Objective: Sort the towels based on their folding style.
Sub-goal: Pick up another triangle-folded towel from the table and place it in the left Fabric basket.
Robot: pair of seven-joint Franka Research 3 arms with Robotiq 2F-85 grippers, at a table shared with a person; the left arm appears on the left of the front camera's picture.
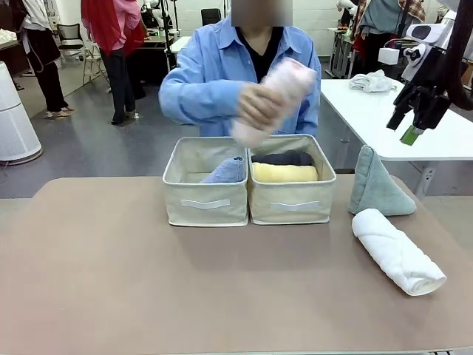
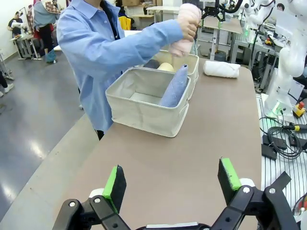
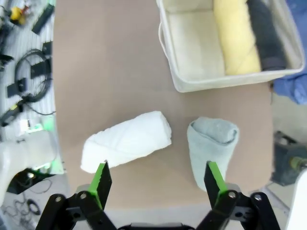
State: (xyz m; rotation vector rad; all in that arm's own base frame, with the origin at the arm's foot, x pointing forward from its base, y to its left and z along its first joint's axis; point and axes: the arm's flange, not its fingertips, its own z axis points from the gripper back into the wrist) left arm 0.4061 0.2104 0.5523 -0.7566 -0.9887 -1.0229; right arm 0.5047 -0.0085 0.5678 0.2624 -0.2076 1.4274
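A person's hands hold a pink towel roll (image 1: 273, 100) (image 2: 186, 24) above the right basket (image 1: 292, 201). In that basket lie a yellow roll (image 1: 284, 172) (image 3: 237, 36) and a dark grey roll (image 1: 282, 158) (image 3: 266, 33). A pale blue cone (image 1: 225, 171) (image 2: 175, 86) leans in the left basket (image 1: 205, 203) (image 2: 144, 117). To the right of the baskets, a grey-green cone (image 1: 377, 185) (image 3: 211, 146) and a white roll (image 1: 397, 251) (image 3: 127, 140) rest on the table. My right gripper (image 1: 403, 126) (image 3: 156, 179) hangs open high above those two. My left gripper (image 2: 172, 182) is open above bare table, well short of the baskets.
The brown table (image 1: 148, 288) has free room in front of the baskets. Behind at the right stands a white table (image 1: 414, 140) with a white-grey cloth lump (image 1: 372, 81). Cables (image 3: 29, 72) lie off the table's edge. People stand farther back at the left.
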